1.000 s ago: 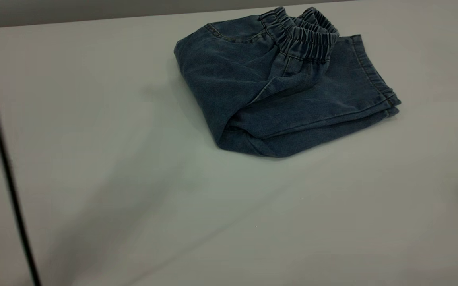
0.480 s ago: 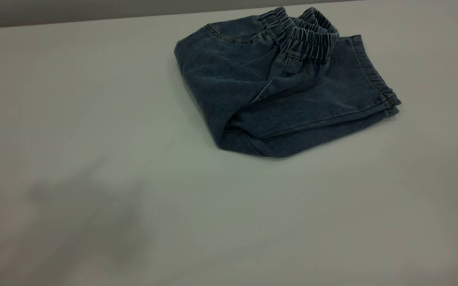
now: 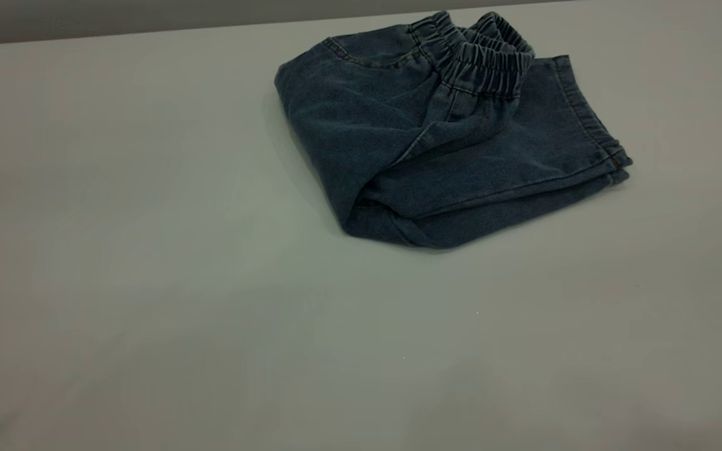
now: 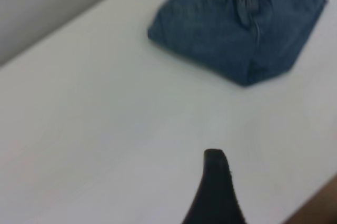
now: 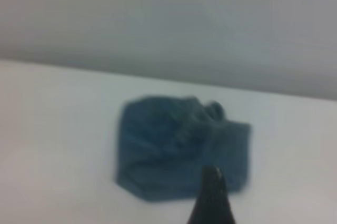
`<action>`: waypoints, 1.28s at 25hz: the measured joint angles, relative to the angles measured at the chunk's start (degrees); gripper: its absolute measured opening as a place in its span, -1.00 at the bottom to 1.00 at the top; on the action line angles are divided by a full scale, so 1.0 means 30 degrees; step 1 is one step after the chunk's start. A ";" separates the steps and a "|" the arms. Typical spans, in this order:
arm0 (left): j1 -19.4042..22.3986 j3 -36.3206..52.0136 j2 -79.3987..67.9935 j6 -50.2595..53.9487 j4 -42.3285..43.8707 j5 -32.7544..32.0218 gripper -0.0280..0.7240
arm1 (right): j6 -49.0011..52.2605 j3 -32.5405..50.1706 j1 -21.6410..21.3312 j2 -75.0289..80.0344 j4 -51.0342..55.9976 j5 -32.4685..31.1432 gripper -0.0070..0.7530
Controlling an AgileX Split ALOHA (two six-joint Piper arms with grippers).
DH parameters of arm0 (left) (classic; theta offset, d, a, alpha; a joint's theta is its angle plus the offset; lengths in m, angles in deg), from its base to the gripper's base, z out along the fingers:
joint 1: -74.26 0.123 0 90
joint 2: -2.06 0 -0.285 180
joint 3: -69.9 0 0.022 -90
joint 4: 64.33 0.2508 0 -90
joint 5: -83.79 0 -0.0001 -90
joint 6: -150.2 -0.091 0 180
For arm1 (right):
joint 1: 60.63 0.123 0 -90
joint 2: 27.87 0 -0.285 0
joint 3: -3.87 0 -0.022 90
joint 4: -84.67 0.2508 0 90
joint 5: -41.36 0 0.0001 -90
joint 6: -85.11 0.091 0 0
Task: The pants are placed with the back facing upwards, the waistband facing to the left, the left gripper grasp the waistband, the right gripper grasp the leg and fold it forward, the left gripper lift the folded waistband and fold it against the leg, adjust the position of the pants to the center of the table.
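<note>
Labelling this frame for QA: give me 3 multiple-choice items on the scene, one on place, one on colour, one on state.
1. Where do the pants lie in the exterior view?
A. toward the table's far edge, right of middle
B. at the near left corner
C. hanging off the near edge

2. What colour are the pants?
A. red
B. blue denim
C. white

3. What state are the pants in?
A. spread flat, both legs apart
B. held up in the air
C. folded into a compact bundle, nothing touching them

Answers:
1 A: the pants sit high and right of middle on the table, near its far edge.
2 B: the cloth is dark blue denim with a gathered elastic waistband.
3 C: layers are stacked, waistband on top; the left end effector and right end effector show only a dark fingertip each, apart from the cloth.
</note>
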 joint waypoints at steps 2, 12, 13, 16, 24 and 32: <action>0.0000 0.1599 0.1371 -0.0102 -0.0621 0.0000 0.43 | -0.0102 0.1386 0.0000 -0.1072 -0.0716 0.0000 0.23; 0.0000 0.7451 0.5988 -0.0548 -0.1679 0.0963 0.43 | -0.1439 0.6713 0.0000 -0.2567 -0.1499 0.1239 0.23; 0.0000 0.7707 0.6176 -0.0548 -0.1699 0.1098 0.43 | -0.1420 0.7053 0.0000 -0.2567 -0.1466 0.1416 0.23; 0.0000 0.8370 0.6509 -0.0527 -0.2216 0.1439 0.43 | -0.1490 0.7313 0.0000 -0.2567 -0.1492 0.1593 0.23; 0.0000 1.0178 0.6599 -0.0628 -0.3485 0.2088 0.43 | -0.1529 0.7411 0.0000 -0.2567 -0.1579 0.1869 0.23; 0.0000 1.0606 0.6599 -0.0566 -0.3950 0.2738 0.43 | -0.1529 0.7408 0.0000 -0.2567 -0.1579 0.1869 0.23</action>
